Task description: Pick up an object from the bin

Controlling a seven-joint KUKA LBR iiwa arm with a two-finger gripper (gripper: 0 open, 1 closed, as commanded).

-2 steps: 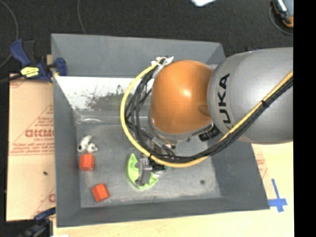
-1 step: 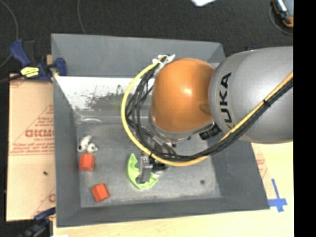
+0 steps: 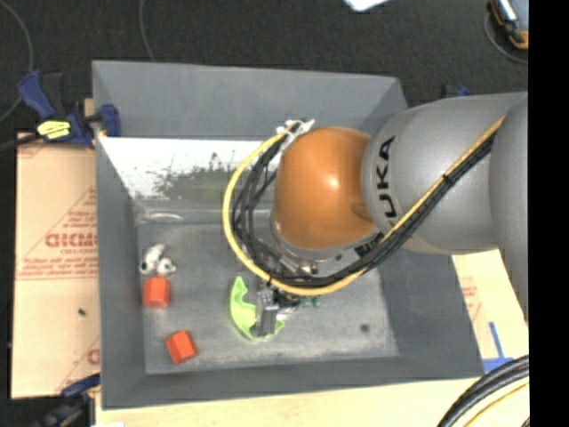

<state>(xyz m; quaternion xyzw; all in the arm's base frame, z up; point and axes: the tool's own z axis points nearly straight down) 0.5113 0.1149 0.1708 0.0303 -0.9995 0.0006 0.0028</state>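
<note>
My gripper [image 3: 264,318] is low in the bin near its front wall, right on a bright green thing [image 3: 240,302] that curls round its left side. The green thing touches the fingers, and I cannot see whether it sits between them. Further left lie a red cylinder [image 3: 156,292] and a red block [image 3: 180,347]. A small white thing with dark spots [image 3: 156,259] lies just above the red cylinder.
The arm with its orange cover and looped cables hangs over the bin's middle and right, hiding the floor beneath. Bare floor shows at the front right and along the back left.
</note>
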